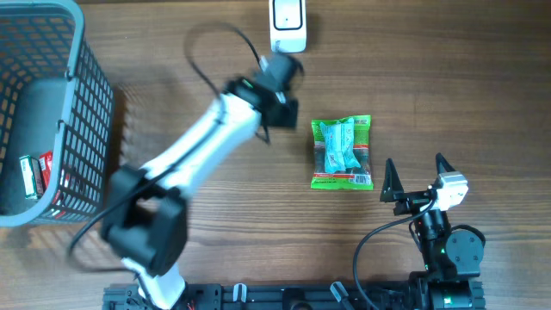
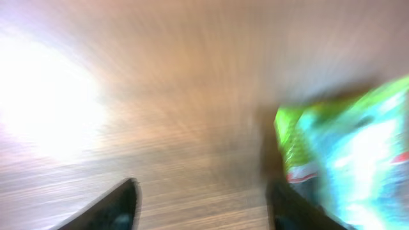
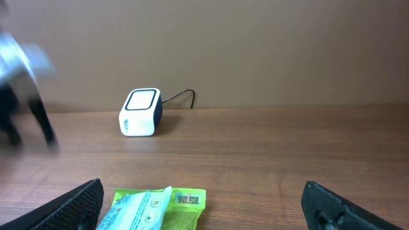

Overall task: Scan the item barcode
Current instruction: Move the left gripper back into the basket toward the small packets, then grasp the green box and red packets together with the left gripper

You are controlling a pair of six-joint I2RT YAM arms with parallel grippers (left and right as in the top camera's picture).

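Crinkly green plastic packet; boxy white plastic scanner at its eleven o'clock. Your left claw and right claw gape empty.

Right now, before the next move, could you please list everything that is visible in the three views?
table: one, brown wood, under everything.
basket: one, grey mesh, far left in the overhead view.
box: at least one, red and white, inside the basket.
scanner: one, white with a dark face, top centre.
snack packets: two, a light blue one on a green one, flat, right of centre, touched by neither arm.
left arm: one, white, blurred, its end just below the scanner.
left fingers: two, black, apart, empty.
right arm: one, black, bottom right.
right fingers: two, black, wide apart, empty.
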